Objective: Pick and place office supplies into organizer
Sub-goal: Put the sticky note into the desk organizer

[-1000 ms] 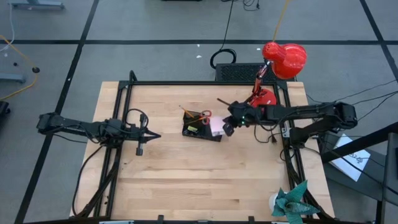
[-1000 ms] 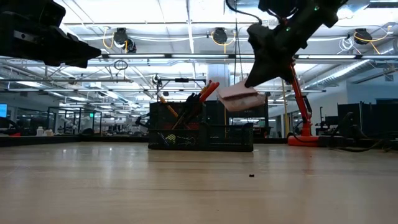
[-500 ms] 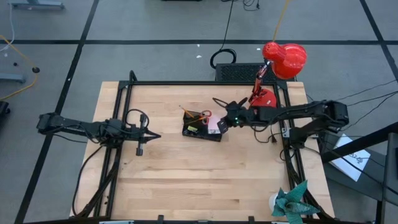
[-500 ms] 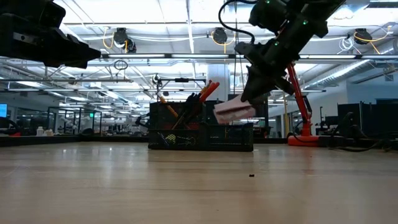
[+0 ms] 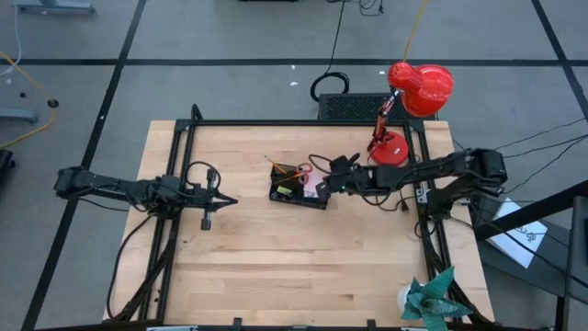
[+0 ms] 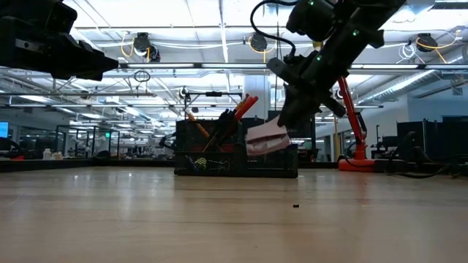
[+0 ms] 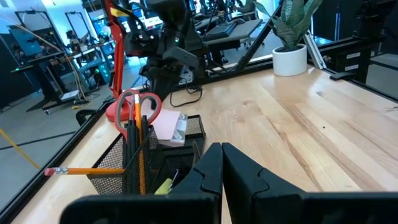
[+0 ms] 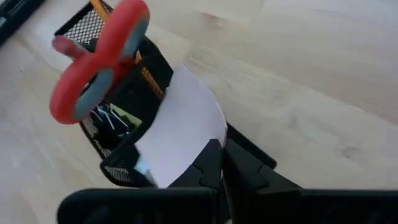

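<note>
While the left gripper [image 5: 223,199] waits at the left-centre of the high view, fingers pressed together and holding nothing, the right gripper [image 5: 329,183] reaches in from the right edge and pinches a pink sticky-note pad [image 6: 265,139] between its fingers. That pad hangs tilted over the right end of the black mesh organizer [image 5: 298,191], which sits just above the centre of the wooden table [image 5: 276,257]. From the low view the pad's lower edge appears below the organizer's rim, though whether it touches is hard to tell. Red-handled scissors [image 7: 138,107] and an orange pencil [image 7: 81,170] stand in the taller section (handles up). A red desk lamp [image 5: 413,97] stands at the upper right of the table.
</note>
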You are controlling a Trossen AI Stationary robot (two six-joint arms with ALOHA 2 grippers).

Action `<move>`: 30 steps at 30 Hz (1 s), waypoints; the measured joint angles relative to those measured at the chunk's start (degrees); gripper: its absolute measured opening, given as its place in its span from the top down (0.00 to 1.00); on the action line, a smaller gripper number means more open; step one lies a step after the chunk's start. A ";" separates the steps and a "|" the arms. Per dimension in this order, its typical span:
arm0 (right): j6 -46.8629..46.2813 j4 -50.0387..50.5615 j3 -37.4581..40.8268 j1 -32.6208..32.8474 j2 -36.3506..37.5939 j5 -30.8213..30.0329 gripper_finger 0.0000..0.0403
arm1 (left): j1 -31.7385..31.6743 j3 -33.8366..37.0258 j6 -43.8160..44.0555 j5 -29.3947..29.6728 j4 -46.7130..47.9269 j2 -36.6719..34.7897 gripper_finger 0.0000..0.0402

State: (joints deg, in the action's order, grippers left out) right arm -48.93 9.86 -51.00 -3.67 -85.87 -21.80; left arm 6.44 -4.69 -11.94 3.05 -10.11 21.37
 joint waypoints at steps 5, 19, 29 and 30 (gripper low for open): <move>0.46 -0.21 0.00 1.61 -0.28 -3.56 1.00 | 0.02 0.00 0.00 0.00 -0.02 0.00 0.98; -1.38 0.48 0.00 3.65 -2.21 -6.43 1.00 | 0.00 0.00 -0.13 0.00 0.00 0.00 0.97; -1.57 -1.14 -0.01 2.89 -2.68 -6.11 1.00 | 0.01 0.00 -0.17 0.00 -0.02 -0.01 0.98; -1.59 -1.29 -0.01 2.89 -2.95 -5.34 1.00 | 0.01 -0.01 -0.18 0.00 -0.04 0.00 0.97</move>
State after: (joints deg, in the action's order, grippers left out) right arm -50.52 8.57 -51.01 -0.78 -88.82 -27.14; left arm 6.45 -4.70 -12.13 3.05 -10.15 21.37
